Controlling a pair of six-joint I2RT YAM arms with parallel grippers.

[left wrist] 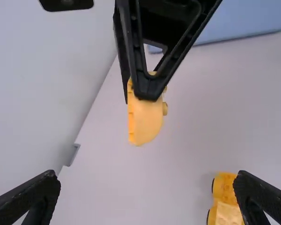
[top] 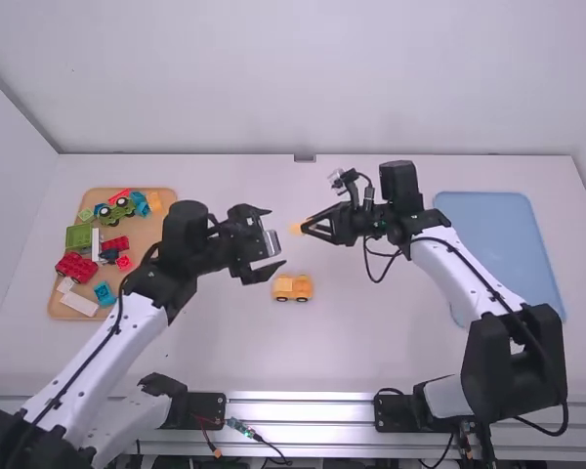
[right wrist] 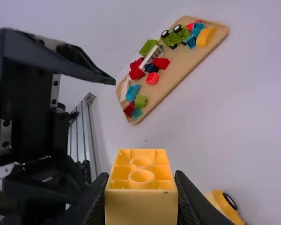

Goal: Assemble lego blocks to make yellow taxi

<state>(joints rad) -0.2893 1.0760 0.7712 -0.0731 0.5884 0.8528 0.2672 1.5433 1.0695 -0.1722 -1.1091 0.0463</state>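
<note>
In the high view, my right gripper (top: pixel 317 229) is over the middle of the table, shut on a yellow block (top: pixel 297 228). The right wrist view gives the held block's (right wrist: pixel 141 187) hollow underside, between the fingers of my right gripper (right wrist: pixel 141 199). My left gripper (top: pixel 276 240) stands open just left of that block, with nothing between its fingers. From the left wrist view, the fingers of my left gripper (left wrist: pixel 147 187) are wide apart, facing the yellow block (left wrist: pixel 146 117). A yellow car body on black wheels (top: pixel 293 287) rests on the table nearer the arm bases.
On the left, a wooden tray (top: pixel 156 217) holds loose blocks and a green wheeled piece (top: pixel 116 211). A blue tray (top: pixel 498 244) lies on the right, beyond the right arm's links.
</note>
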